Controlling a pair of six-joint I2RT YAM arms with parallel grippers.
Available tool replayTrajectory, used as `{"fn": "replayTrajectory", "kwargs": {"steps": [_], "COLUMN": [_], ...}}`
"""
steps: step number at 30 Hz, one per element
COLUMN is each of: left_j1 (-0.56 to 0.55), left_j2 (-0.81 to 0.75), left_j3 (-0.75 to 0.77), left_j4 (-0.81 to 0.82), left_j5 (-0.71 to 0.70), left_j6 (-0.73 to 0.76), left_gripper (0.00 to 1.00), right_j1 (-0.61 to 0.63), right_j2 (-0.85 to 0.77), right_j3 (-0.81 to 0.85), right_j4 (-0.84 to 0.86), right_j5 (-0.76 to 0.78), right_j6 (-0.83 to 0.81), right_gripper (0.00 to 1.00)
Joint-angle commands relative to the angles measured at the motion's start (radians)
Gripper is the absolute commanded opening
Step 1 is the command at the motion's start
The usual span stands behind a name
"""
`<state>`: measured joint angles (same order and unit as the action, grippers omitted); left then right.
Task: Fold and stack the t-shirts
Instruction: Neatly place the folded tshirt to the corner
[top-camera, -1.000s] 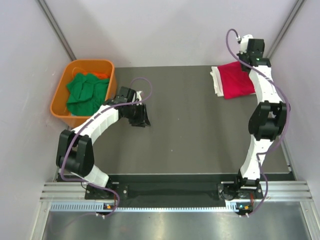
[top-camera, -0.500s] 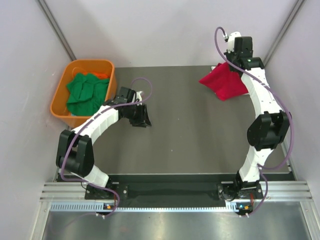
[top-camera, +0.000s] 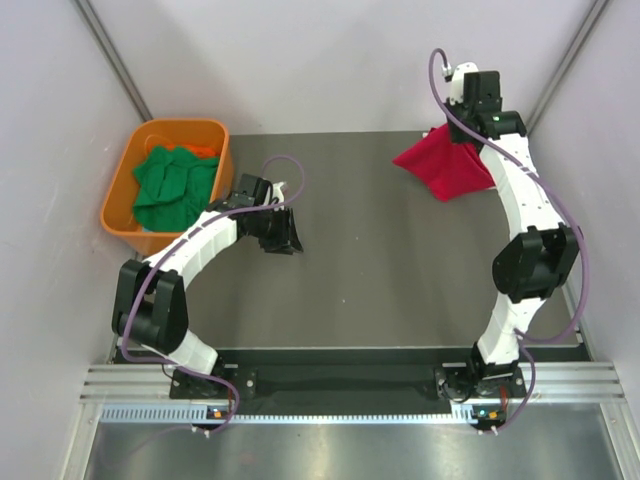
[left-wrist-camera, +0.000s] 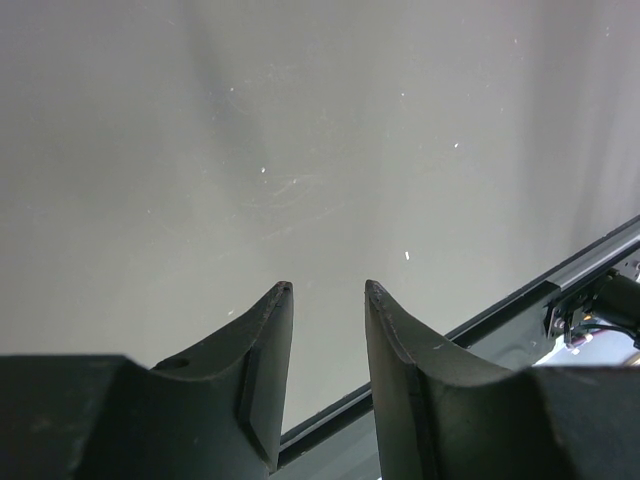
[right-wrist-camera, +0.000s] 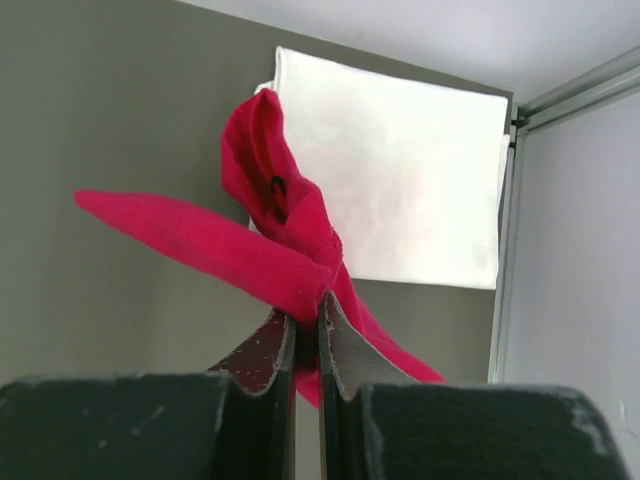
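Cloth droops soft and light from the right tool (right-wrist-camera: 305, 322), clenched on a bunched fold of the red t-shirt (right-wrist-camera: 275, 235) above the white t-shirt (right-wrist-camera: 400, 190); corners would likely give a flatter hold. Left tool (left-wrist-camera: 328, 300) gapes empty.

The tub (top-camera: 118, 196) sits at the far-left corner of the desk (top-camera: 380, 260), crumpled t-shirts (top-camera: 172, 185) inside. Far right, the lifted t-shirt (top-camera: 445, 168) hangs from the right tool (right-wrist-camera: 306, 320), above the flat t-shirt (right-wrist-camera: 400, 180).
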<state>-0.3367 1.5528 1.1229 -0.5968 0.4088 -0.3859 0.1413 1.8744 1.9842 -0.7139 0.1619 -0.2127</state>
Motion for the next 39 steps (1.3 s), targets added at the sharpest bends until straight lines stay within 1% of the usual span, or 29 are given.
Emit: {"fn": "replayTrajectory", "kwargs": {"steps": [1,8,12,20,22,23,25,27,29,34,39], "left_j1": [0.004,0.004,0.005,0.005,0.005,0.005,0.005,0.005,0.005,0.005,0.005], "left_j2": [-0.048,-0.053,-0.053,-0.043,-0.036,-0.031,-0.025,-0.017,-0.008,0.001,0.015], "left_j3": [-0.005,-0.005,-0.005,-0.006,-0.003,-0.003,-0.002,-0.002,-0.003,-0.003,-0.002], "left_j4": [0.037,0.032,0.029,0.025,0.025,0.026,0.026,0.026,0.028,0.025,0.025], "left_j5": [0.027,0.019,0.013,0.002,0.002,0.004,0.007,0.007,0.01,-0.002,0.002], "left_j6": [0.012,0.013,0.015,0.019,0.019,0.019,0.016,0.015,0.016,0.018,0.018], "left_gripper": [0.4,0.4,0.4,0.4,0.4,0.4,0.4,0.4,0.4,0.39,0.39], "right_j1": [0.011,0.001,-0.025,-0.134,-0.199,-0.215,-0.244,-0.256,-0.278,-0.318,-0.333], "right_j2": [-0.089,-0.038,-0.003,0.101,0.141,0.156,0.196,0.221,0.242,0.244,0.247], "right_j3": [0.084,0.163,0.162,0.166,0.179,0.195,0.209,0.211,0.191,0.124,0.114], "right_j4": [0.011,-0.024,-0.004,-0.002,-0.004,-0.001,0.004,0.036,0.091,0.217,0.309], "right_j5": [-0.025,-0.073,-0.107,-0.156,-0.159,-0.185,-0.183,-0.185,-0.22,-0.203,-0.249], "right_j6": [0.038,0.078,0.107,0.119,0.115,0.105,0.078,0.047,0.044,0.062,0.061], "right_gripper": [0.0,0.0,0.0,0.0,0.0,0.0,0.0,0.0,0.0,0.0,0.0]}}
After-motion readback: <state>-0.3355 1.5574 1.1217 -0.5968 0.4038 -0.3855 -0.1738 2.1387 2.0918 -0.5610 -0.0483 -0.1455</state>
